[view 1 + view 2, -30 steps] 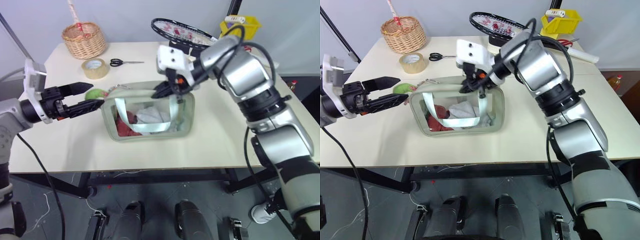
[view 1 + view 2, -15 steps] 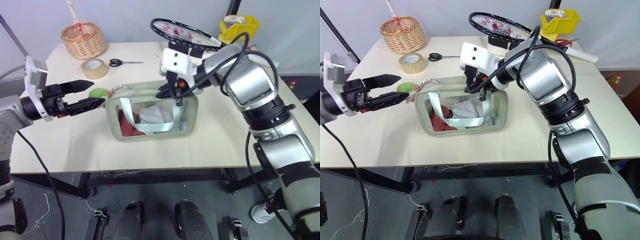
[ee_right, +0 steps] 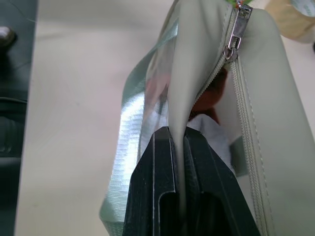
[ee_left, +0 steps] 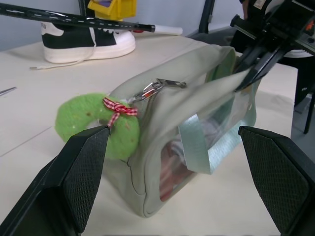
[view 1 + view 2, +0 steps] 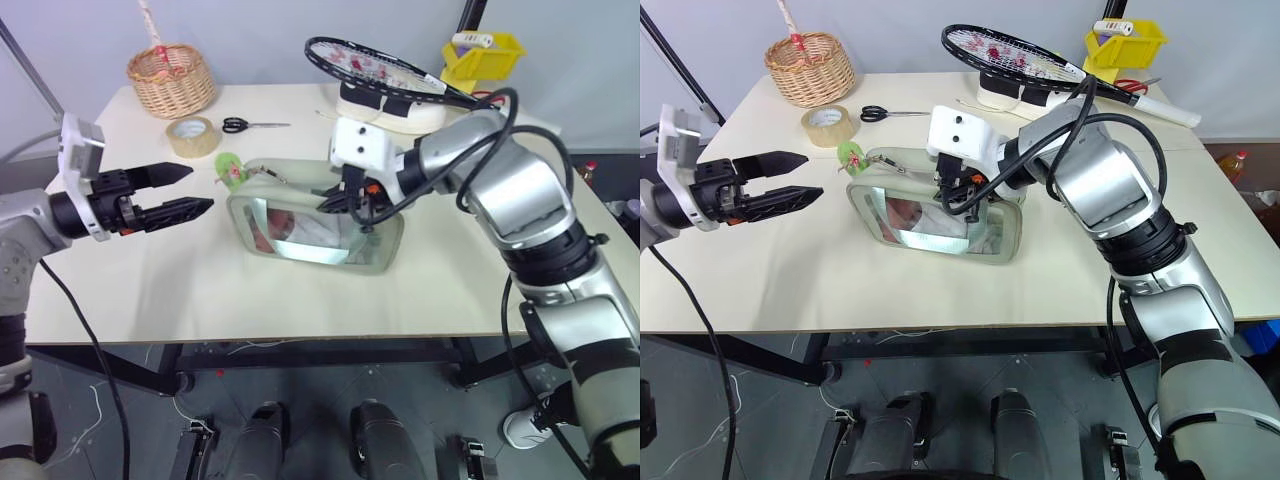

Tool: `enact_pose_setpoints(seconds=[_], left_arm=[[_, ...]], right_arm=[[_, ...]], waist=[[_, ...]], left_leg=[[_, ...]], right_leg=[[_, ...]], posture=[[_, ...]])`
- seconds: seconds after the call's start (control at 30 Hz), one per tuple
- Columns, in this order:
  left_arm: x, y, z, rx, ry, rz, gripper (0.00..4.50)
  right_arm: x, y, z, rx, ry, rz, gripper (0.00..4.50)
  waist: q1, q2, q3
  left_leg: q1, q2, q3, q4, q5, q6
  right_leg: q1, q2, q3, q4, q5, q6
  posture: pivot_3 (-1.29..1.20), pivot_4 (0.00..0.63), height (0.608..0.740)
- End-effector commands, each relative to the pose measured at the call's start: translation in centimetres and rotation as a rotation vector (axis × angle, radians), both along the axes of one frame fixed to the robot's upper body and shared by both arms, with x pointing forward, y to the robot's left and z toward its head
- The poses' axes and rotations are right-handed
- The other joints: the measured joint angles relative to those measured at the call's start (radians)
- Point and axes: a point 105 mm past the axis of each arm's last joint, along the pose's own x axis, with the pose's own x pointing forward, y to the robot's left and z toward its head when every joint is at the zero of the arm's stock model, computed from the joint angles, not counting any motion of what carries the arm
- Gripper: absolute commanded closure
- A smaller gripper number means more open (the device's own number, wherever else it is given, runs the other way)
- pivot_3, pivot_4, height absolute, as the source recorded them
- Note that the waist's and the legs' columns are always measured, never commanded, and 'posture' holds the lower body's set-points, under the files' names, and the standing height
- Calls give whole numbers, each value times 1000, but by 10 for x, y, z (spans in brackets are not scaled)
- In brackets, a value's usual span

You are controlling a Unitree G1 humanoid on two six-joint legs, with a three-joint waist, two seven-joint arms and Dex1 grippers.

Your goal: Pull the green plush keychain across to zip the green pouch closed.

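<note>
Right gripper pinches the pale sage-green fabric pouch, unzipped, round green plush keychain dangling; left gripper spread wide.

The green pouch is pale sage with a clear panel showing red and white inside. Beside it, the green plush keychain is bright green, tied with a red-and-white checked bow. Behind the pouch lie a tan tape roll, black-handled scissors and a yellow bin.
</note>
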Motion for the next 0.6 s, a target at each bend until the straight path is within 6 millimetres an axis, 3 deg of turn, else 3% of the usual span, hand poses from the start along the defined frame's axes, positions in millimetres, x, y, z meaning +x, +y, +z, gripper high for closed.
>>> enact_pose_setpoints(seconds=[0.03,0.23,0.6], left_arm=[[-2,-1,10,7,-50,-7,0],[-3,-1,9,5,-47,-6,0],[-2,-1,9,13,-52,-4,0]], right_arm=[[-6,-3,20,47,-60,21,4434],[-6,-7,23,69,-57,20,4434],[-9,-11,8,40,-56,60,4434]], waist=[[1,0,0],[2,0,0],[2,0,0]], left_leg=[[0,0,0,0,0,0],[0,0,0,0,0,0],[0,0,0,0,0,0]], right_leg=[[0,0,0,0,0,0],[0,0,0,0,0,0],[0,0,0,0,0,0]], posture=[[0,150,659],[0,150,659],[0,150,659]])
